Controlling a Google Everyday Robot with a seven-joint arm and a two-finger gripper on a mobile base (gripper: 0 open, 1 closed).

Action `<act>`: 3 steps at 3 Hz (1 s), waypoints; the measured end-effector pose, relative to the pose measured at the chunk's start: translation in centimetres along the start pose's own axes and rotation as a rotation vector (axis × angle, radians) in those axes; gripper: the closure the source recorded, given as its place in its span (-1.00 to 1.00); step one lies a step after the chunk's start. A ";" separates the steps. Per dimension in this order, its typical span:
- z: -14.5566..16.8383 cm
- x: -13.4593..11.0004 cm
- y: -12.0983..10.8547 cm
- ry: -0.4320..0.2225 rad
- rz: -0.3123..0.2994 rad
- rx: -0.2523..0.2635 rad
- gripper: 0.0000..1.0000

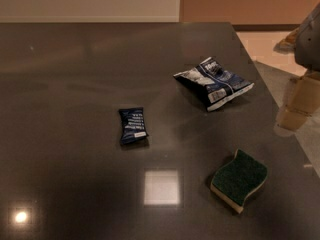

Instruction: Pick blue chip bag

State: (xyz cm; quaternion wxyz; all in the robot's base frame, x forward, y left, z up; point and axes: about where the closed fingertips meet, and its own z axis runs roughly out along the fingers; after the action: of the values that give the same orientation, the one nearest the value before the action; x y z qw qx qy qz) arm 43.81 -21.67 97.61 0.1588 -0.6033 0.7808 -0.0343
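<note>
Three items lie on the desk (pixel 75 84): the blue chip bag (pixel 214 82), a small dark packet (pixel 133 126) and a green sponge (pixel 239 179).

The chip bag sits in the far right part of the desk, near its right edge, well apart from the other two.

**Handling.** The bag is likely light, soft and crinkly. Its foil looks slick and will give under pressure, and the contents may crush. Take hold across the raised, crumpled middle or along a puffed seam, with moderate force.

**Gripper.** The gripper (pixel 301 100) appears at the right border, beyond the desk's right edge and partly cut off. It is open.

**Clearance.** Open desk surrounds the bag on all sides. A push to the right could slide it toward the edge, so approach from above.
</note>
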 end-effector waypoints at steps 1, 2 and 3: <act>0.0 0.0 0.0 0.000 0.000 0.000 -1.00; 2.4 -0.9 -3.6 0.002 0.040 -0.010 -1.00; 6.1 -2.1 -8.6 0.006 0.110 -0.030 -1.00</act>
State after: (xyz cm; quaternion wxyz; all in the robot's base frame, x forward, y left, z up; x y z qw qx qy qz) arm 54.02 -21.11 94.33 0.1491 -0.5618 0.8135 -0.0156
